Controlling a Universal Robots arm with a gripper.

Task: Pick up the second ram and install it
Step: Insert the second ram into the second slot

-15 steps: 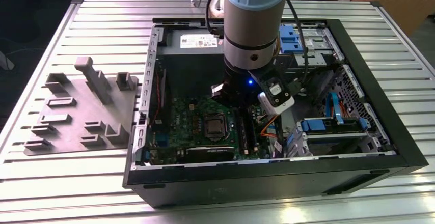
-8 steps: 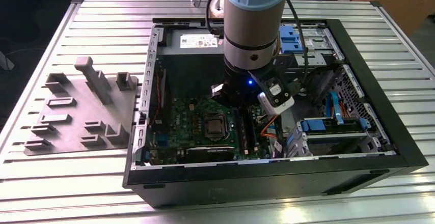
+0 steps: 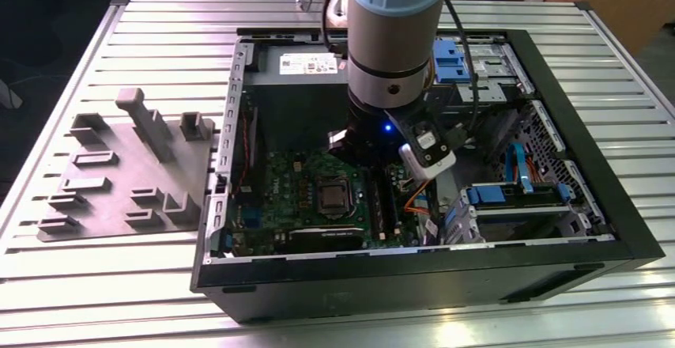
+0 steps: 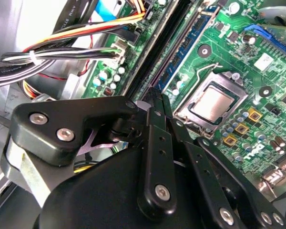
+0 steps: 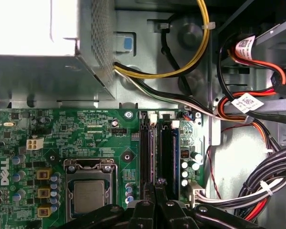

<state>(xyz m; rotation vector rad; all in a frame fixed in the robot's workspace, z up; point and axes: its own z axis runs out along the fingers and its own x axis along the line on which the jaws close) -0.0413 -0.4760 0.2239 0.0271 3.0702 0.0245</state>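
Ribbed metal table (image 3: 95,300); smooth, glossy black hand (image 4: 157,98).

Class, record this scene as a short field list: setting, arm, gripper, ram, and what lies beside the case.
setting: open computer case on a slatted table
arm: arm reaches down into the case, over the motherboard
gripper: gripper at the memory slots, fingers shut together
ram: dark-blue ram stick stands in a slot beside the gripper; whether it is gripped cannot be told
beside case: grey fixture tray, on the exterior view's left

Thin dark ram stick (image 5: 153,152) edge-up, slotted into motherboard (image 5: 86,129)
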